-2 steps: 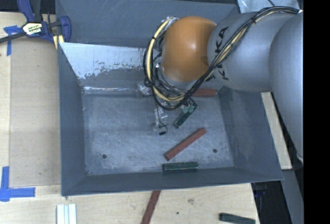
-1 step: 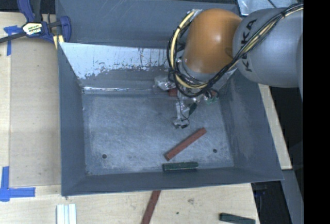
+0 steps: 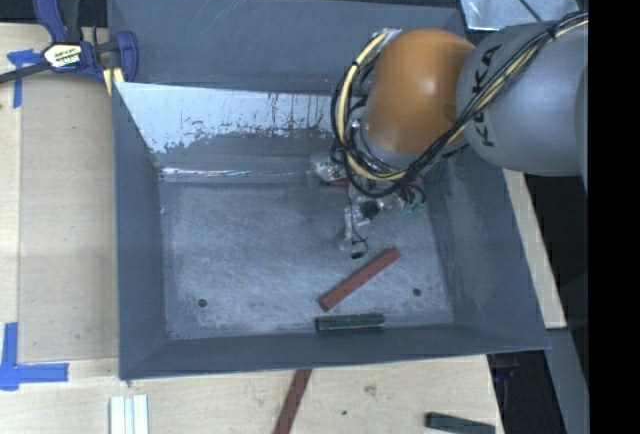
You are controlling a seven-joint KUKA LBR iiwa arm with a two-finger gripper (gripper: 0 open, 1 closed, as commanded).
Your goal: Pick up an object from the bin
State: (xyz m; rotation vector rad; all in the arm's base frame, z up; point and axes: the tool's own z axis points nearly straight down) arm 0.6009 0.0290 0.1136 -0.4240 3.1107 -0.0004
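Note:
My gripper (image 3: pixel 354 240) hangs low over the right middle of the bin floor, below the orange cover. Nothing shows between its tips. A flat reddish-brown stick (image 3: pixel 360 279) lies slanted on the floor just below and to the right of the gripper, its upper end close to the tips. A dark green bar (image 3: pixel 350 323) lies level along the bin's near wall, further down from the gripper.
The arm with its orange cover and cables fills the bin's upper right. A small green and white scrap (image 3: pixel 411 207) peeks out under the cables by the right wall.

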